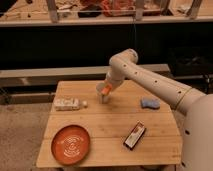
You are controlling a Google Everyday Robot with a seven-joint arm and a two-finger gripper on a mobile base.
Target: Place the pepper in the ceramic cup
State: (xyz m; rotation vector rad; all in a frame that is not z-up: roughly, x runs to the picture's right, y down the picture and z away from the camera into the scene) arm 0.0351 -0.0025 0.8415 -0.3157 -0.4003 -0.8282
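The robot's white torso [199,127] sits off the right end of the bench [107,125]. Its arm [155,82] sticks out from there and slopes up over the bench's back right corner to a bent elbow [127,56] above the back edge. Past that the forearm angles steeply down, and the gripper [104,94] points down, over the back middle of the bench, well clear of the surface.

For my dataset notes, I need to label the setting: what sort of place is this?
Probably a robotics lab: the gripper hangs over the far side of a wooden table holding loose props like an orange plate, with a cluttered surface behind.
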